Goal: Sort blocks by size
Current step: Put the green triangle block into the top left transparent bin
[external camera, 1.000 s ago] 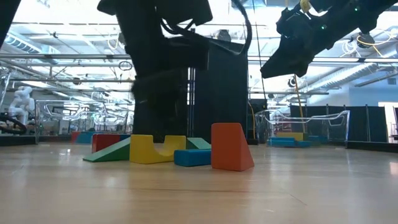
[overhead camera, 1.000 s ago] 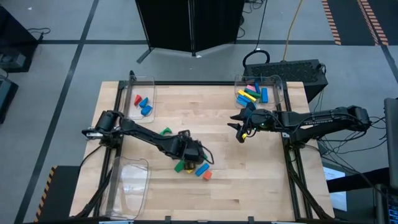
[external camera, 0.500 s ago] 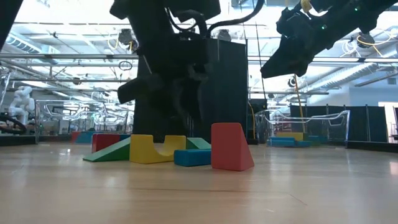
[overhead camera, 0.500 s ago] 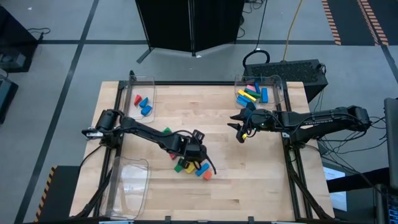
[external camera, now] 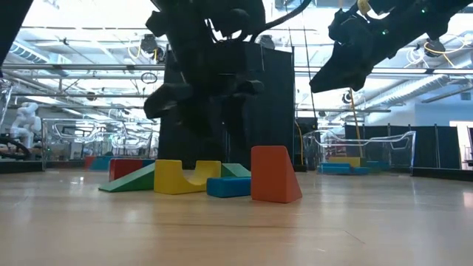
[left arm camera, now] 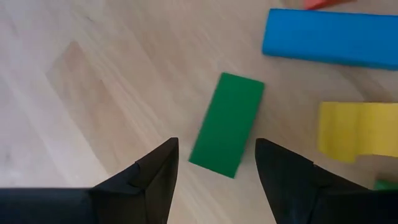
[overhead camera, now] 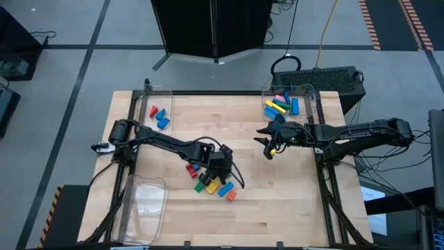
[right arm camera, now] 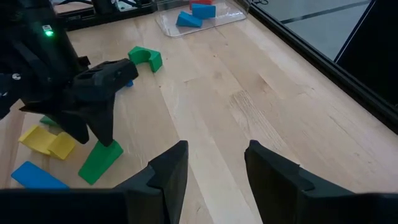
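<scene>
Now my left arm has barely moved from the earlier position, and the left gripper sits over the far edge of the loose cluster of blocks near the table's middle. It has turned, so I read this as lining up a pick, not yet a grasp. Its jaws are released and hold nothing; the wrist view shows a green block lying flat just ahead of the two fingers, with a blue bar and a yellow arched piece close by.

My right gripper has not moved; it hangs above the table beside the far right bin, jaws released and empty. That bin already holds the longer bars, and the far left bin a few stubby blue and red pieces, so sorting is well underway.

One green arch lies apart from the cluster.
</scene>
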Controlling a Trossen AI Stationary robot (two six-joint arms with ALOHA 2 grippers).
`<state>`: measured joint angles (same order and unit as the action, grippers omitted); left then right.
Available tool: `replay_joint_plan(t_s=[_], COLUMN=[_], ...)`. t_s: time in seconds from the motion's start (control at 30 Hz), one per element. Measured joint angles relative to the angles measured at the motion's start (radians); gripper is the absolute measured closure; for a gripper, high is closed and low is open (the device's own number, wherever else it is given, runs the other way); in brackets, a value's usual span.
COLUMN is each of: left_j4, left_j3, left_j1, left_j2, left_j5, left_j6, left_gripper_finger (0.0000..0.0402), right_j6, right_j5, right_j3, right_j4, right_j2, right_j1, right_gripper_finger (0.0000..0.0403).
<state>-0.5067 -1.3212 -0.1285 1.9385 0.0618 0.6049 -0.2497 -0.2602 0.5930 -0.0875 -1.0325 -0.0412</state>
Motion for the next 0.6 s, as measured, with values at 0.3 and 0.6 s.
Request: replay_joint_plan(t_s=[0.3, 0.6], left_j4=[0.022, 0.060], left_j3=[0.001, 0.000], left_j1=[0.025, 0.032], left_j2=[0.040, 0.085], left_j5=[-0.007, -0.009], left_j6=[0.016, 0.041], left_gripper_finger=[0.0187, 0.0187], right_j6=[0.000, 0.000], right_j5=[0.000, 0.000], right_j3=[0.000, 0.000], right_j4=[0.000, 0.000], right_j2=[0.000, 0.000], right_j1=[0.000, 0.000], right_gripper_finger=[0.0250, 0.0250])
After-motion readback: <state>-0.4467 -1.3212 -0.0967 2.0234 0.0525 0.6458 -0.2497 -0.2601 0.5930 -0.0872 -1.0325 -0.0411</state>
